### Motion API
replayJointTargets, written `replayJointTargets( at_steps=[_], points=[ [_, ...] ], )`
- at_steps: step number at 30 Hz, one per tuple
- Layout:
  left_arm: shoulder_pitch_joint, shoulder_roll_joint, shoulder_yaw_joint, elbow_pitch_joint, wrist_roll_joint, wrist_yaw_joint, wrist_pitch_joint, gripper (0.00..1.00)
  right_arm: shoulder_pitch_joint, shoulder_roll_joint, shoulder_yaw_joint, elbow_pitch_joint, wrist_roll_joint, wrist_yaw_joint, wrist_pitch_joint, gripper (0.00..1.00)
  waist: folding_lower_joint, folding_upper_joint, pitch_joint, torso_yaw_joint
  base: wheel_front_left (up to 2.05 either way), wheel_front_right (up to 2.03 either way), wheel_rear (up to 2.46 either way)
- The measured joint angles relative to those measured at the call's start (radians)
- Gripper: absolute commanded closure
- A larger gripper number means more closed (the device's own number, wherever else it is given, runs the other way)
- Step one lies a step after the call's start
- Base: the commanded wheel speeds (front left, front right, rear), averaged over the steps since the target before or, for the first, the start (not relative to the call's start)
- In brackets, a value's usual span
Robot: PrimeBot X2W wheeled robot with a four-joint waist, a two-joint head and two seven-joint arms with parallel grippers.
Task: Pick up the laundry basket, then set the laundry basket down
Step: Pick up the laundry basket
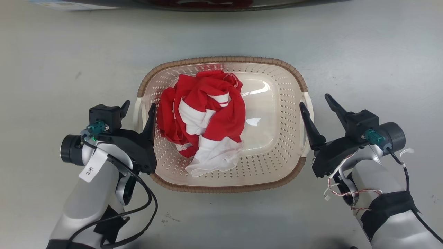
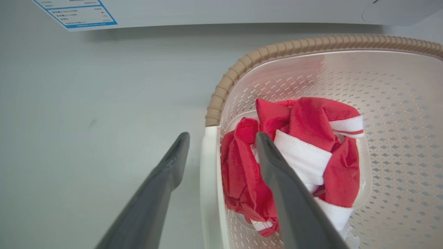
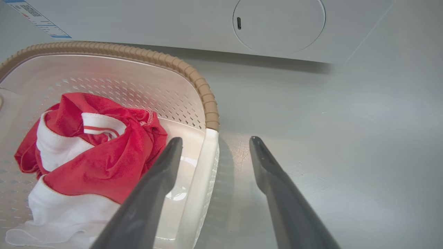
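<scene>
Straddling the side handles (image 1: pixel 137 114) of the laundry basket (image 1: pixel 221 59) at mid-frame, left gripper (image 1: pixel 138 106) and right gripper (image 1: pixel 315 101) both gape wide, seemingly placed to pinch both ends for a level lift.

In my left wrist view the label (image 2: pixel 75 14) at eleven o'clock runs off the top edge, print unreadable; my finger (image 2: pixel 294 200) covers part of the cloth (image 2: pixel 311 124).
</scene>
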State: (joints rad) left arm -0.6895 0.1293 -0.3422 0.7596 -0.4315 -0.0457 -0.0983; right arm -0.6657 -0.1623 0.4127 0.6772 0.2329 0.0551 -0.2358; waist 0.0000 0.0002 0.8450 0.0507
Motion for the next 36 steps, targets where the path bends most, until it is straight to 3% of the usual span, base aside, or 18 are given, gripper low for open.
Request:
replayJointTargets(
  at_steps=[14, 15, 16, 17, 18, 36],
  points=[
    [-0.061, -0.029, 0.002, 0.160, -0.046, -0.046, 0.017, 0.00, -0.056, 0.035, 0.040, 0.132, 0.015, 0.042, 0.062, 0.00, 0.0001, 0.0000, 0.035, 0.009, 0.00, 0.00, 0.00],
    [-0.066, -0.030, 0.002, 0.170, -0.050, -0.052, 0.018, 0.13, -0.062, 0.037, 0.041, 0.140, 0.016, 0.042, 0.066, 0.00, 0.0001, 0.0000, 0.036, 0.010, 0.00, 0.00, 0.00],
    [-0.070, -0.030, 0.001, 0.177, -0.053, -0.053, 0.019, 0.54, -0.067, 0.039, 0.042, 0.146, 0.023, 0.044, 0.073, 0.36, 0.0000, 0.0000, 0.037, 0.010, 0.00, 0.00, 0.00],
    [-0.073, -0.031, -0.002, 0.184, -0.053, -0.053, 0.022, 1.00, -0.072, 0.040, 0.044, 0.153, 0.024, 0.049, 0.077, 0.83, 0.0000, 0.0000, 0.038, 0.011, 0.00, 0.00, 0.00],
    [-0.077, -0.033, -0.005, 0.193, -0.053, -0.061, 0.022, 1.00, -0.077, 0.040, 0.045, 0.160, 0.024, 0.050, 0.078, 1.00, 0.0000, 0.0000, 0.039, 0.011, 0.00, 0.00, 0.00],
    [-0.129, -0.062, -0.019, 0.300, -0.078, -0.077, 0.017, 1.00, -0.126, 0.049, 0.057, 0.249, 0.079, 0.052, 0.094, 1.00, 0.0000, -0.0002, 0.030, 0.016, 0.00, 0.00, 0.00]
  ],
)
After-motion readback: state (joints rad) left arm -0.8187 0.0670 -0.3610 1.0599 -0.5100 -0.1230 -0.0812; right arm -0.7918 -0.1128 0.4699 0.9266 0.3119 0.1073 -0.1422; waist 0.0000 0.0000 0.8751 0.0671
